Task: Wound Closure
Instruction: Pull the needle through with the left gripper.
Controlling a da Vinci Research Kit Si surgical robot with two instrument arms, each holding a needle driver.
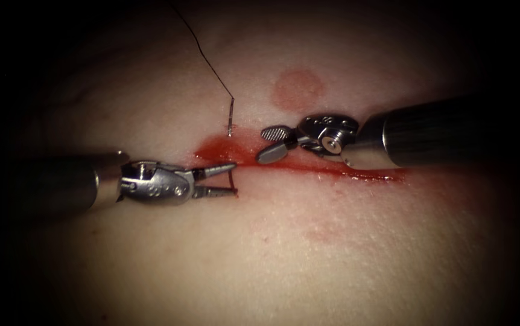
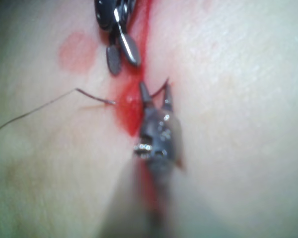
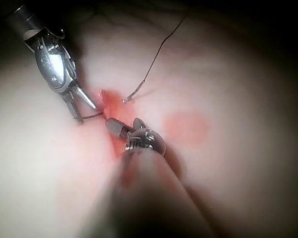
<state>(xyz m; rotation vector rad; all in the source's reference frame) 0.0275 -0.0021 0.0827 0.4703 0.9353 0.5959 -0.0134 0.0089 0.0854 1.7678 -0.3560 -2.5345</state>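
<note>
Needle [image 1: 232,181] pierces tissue [image 1: 344,253] between gaping left pincer [image 1: 231,178]; right pincer [image 1: 270,145] open, empty.

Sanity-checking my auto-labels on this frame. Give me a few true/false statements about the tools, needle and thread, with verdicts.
1. The right tool has open jaws and holds nothing. True.
2. The left tool is shut on the thread. False: its jaws are open, either side of a short exposed stretch of the needle.
3. The needle is in the tissue. True: one end stands out above the cut.
4. The thread lies loose, apart from the needle. False: it runs up from the needle's exposed end.
5. Red fluid lies along the cut. True.
</note>
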